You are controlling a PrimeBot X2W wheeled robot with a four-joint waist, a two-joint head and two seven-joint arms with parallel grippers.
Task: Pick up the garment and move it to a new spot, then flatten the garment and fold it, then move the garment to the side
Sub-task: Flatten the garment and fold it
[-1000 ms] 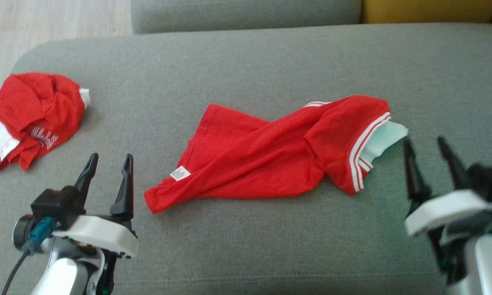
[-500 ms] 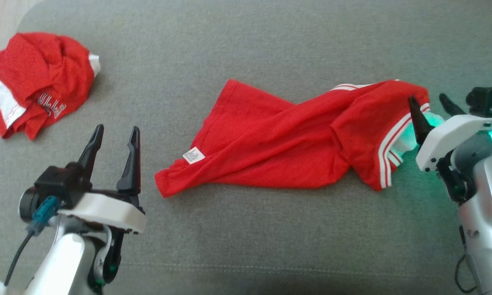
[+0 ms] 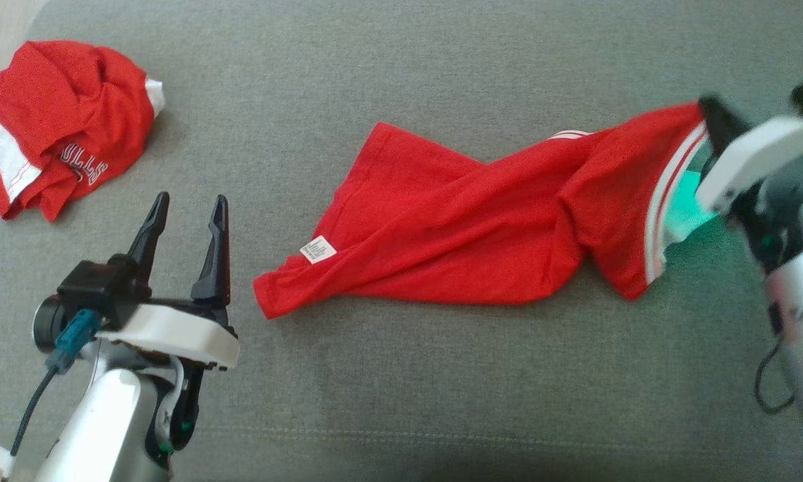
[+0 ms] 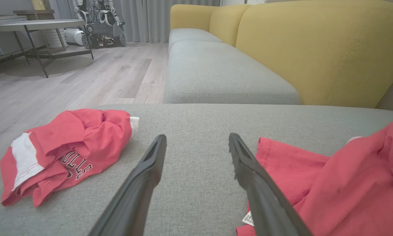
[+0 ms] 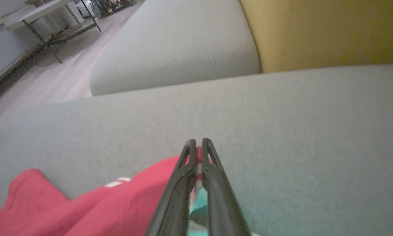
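Observation:
The garment (image 3: pixel 468 227) is a red shirt with white stripes at its right hem and a small white label, lying twisted across the middle of the grey cushion (image 3: pixel 401 388). My right gripper (image 3: pixel 709 117) is shut on the garment's upper right corner and holds that corner raised; in the right wrist view the garment (image 5: pixel 118 203) is pinched between the closed fingers of the right gripper (image 5: pixel 199 152). My left gripper (image 3: pixel 189 207) stands open at the lower left, a little left of the garment's lower left tip. In the left wrist view the left gripper (image 4: pixel 196 144) holds nothing, with the garment (image 4: pixel 340 183) to its right.
A second red and white garment (image 3: pixel 53 124) with lettering lies crumpled at the cushion's far left, and shows as a bundle (image 4: pixel 62 154) in the left wrist view. Beyond are another grey seat (image 4: pixel 216 72), a yellow sofa back (image 4: pixel 314 49), wooden floor and a table (image 4: pixel 36 26).
My right gripper has come up to the garment's right corner, shut on it and pulled it up and to the right. The camera tilted down. The left gripper stayed open.

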